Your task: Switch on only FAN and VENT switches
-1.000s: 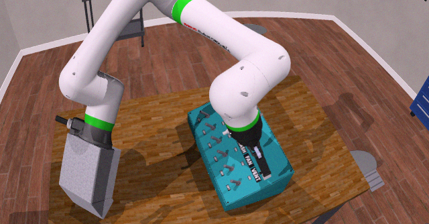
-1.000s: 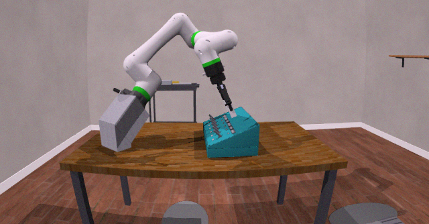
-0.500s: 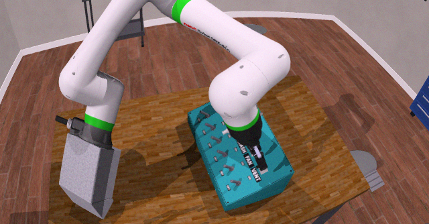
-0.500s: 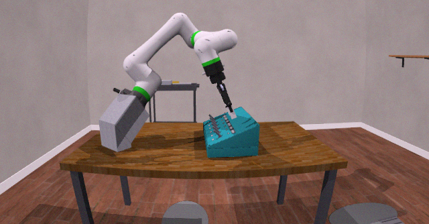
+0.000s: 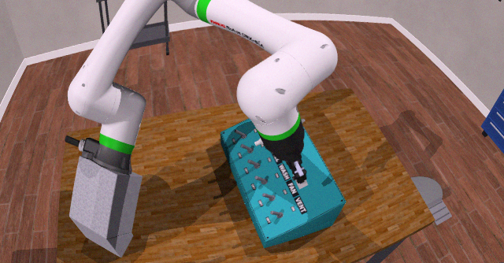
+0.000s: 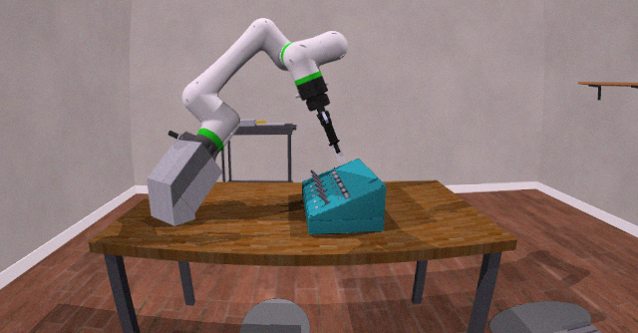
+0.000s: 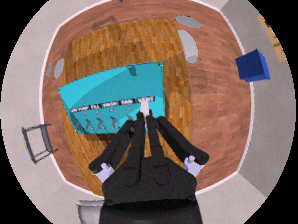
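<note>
The teal console (image 5: pixel 316 200) (image 6: pixel 359 208) (image 7: pixel 100 90) stands on the right half of the wooden table (image 5: pixel 177 145) (image 6: pixel 249 233). Its sloped face carries a row of grey toggle levers with black name labels beside them. The FAN label (image 5: pixel 292 187) and the VENT label (image 5: pixel 301 205) are the last two, towards the front. Their levers, the FAN lever (image 5: pixel 268 196) and the VENT lever (image 5: pixel 276 213), lean the same way as the others. My gripper (image 5: pixel 302 181) (image 6: pixel 338 151) (image 7: pixel 145 105) is shut and empty, its tips just above the console's upper edge beside the FAN label.
The arm's grey base block (image 5: pixel 102 200) (image 6: pixel 181 183) sits on the table's left side. A dark cart (image 5: pixel 153 35) (image 6: pixel 264 129) stands at the back wall. Grey stools (image 5: pixel 431 194) (image 6: pixel 276 318) stand by the table. A blue cabinet (image 5: pixel 497 123) is at the far right.
</note>
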`<action>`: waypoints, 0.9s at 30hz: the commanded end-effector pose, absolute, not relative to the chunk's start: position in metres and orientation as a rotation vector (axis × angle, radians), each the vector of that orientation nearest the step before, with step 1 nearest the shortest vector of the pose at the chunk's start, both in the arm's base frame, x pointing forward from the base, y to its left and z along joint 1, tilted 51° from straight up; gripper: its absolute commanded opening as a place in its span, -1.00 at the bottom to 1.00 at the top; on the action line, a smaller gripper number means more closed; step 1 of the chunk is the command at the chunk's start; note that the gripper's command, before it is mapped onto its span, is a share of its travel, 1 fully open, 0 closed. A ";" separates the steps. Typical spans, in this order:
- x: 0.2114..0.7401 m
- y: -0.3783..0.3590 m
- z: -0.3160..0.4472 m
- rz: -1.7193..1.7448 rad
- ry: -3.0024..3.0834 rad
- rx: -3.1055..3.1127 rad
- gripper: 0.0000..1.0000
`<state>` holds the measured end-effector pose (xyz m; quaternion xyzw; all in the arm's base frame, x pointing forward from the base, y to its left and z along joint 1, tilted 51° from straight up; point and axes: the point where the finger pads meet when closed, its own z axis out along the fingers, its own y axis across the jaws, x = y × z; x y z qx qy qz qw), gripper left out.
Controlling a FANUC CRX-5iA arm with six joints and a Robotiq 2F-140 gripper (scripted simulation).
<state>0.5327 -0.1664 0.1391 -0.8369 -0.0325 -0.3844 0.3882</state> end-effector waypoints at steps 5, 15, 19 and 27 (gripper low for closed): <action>0.523 -0.178 0.146 -0.978 -0.082 -2.129 -1.00; 0.480 -0.170 0.101 -0.977 -0.081 -2.133 -1.00; 0.458 -0.163 0.080 -0.977 -0.081 -2.133 -1.00; 0.415 -0.142 0.045 -0.978 -0.082 -2.129 -1.00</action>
